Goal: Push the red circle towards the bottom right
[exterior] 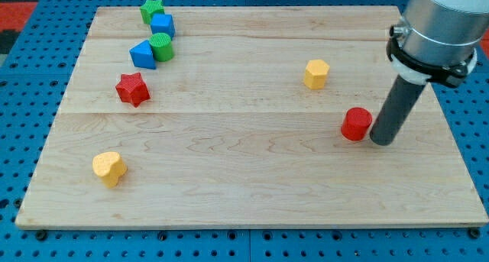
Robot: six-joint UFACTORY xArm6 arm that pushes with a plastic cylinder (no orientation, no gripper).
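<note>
Right now the rod's tip (380,140) rests just beside the red circle (355,124), at its three o'clock, seemingly touching; the arm carries no jaws, only this rod. The circle lies right of centre on the wooden board (244,185). Risk, as a judgement: a push from this side would drive it toward nine o'clock, away from the bottom right, so the tip likely must circle round to eleven o'clock first. At eleven o'clock sits a yellow hexagon (316,73). Far toward nine o'clock lie a yellow heart (109,167), red star (132,88), blue triangle (142,54), green circle (161,46), blue cube (162,25) and green star (151,10). Nothing blocks the corner.
</note>
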